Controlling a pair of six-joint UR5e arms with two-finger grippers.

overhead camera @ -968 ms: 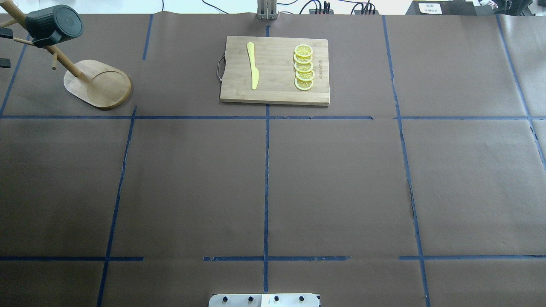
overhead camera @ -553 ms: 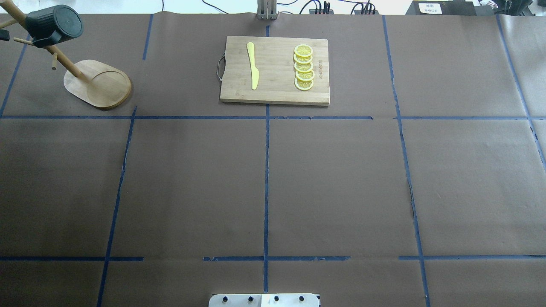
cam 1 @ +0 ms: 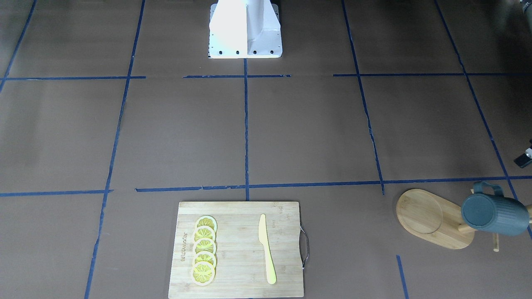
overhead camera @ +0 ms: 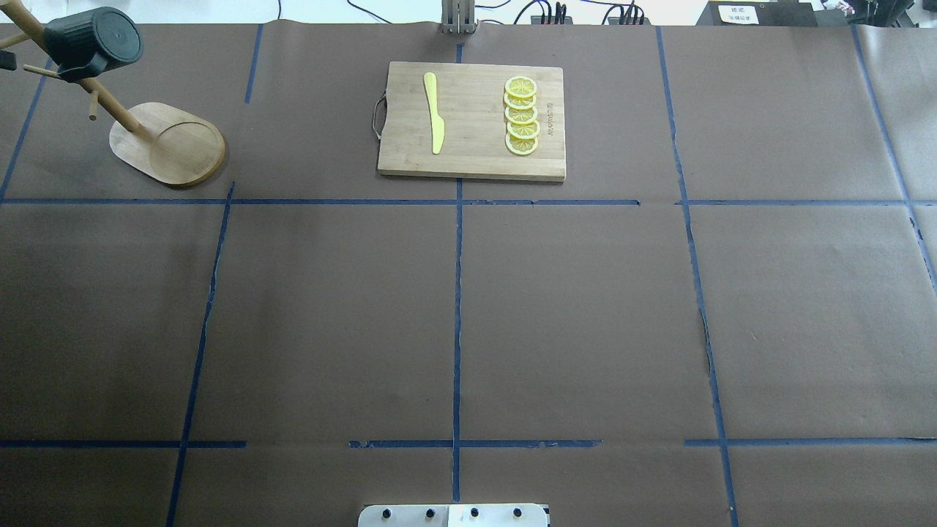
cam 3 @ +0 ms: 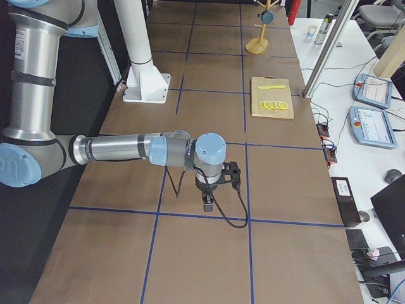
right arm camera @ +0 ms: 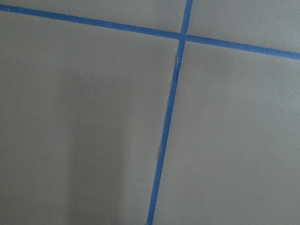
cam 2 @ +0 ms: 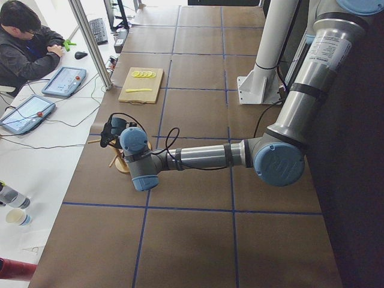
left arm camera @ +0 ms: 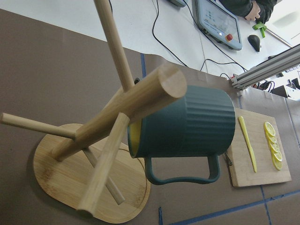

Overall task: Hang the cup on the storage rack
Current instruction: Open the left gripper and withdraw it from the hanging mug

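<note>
Nearest the robot, a white base plate [overhead camera: 452, 515] is sitting at the edge of the table [overhead camera: 585, 329], which is brown paper crossed by blue tape lines [overhead camera: 457, 329]. The right gripper [cam 3: 205, 204] is hanging well above bare paper just beside a tape line, pointing down. It's showing only in the right side view, so I can't tell if the fingers are spread or pressed together. Its wrist camera is seeing only paper and a tape crossing.

Further out, the left arm [cam 2: 204, 157] is reaching toward the far left corner. The left gripper [cam 1: 524, 159] is showing as a dark sliver at the frame edge, apart from the cup and nearer the robot. Its finger state can't be told. In the left side view the wrist is covering most of the rack.

In the far row, a cutting board [overhead camera: 476, 150] is lying mid-table, well apart from the rack. It's carrying a yellow knife [overhead camera: 434, 113] and five overlapping lemon slices [overhead camera: 521, 116], with the knife and slices apart. Its metal loop handle is facing the rack side. Engraved lettering is running along the opposite short edge, too small to read.

In the far left corner, the rack [overhead camera: 168, 146] is standing on its oval base. The cup [left arm camera: 187, 124] is sitting up on it, off the table. It's lying on its side with the mouth against the post and the handle sticking out toward the robot. The cup body is hiding which peg is carrying it.

Beyond the far edge, a white label [overhead camera: 738, 13] on a black box is unreadable. An operator [cam 2: 24, 42] is sitting by two tablets [cam 2: 63, 81].
</note>
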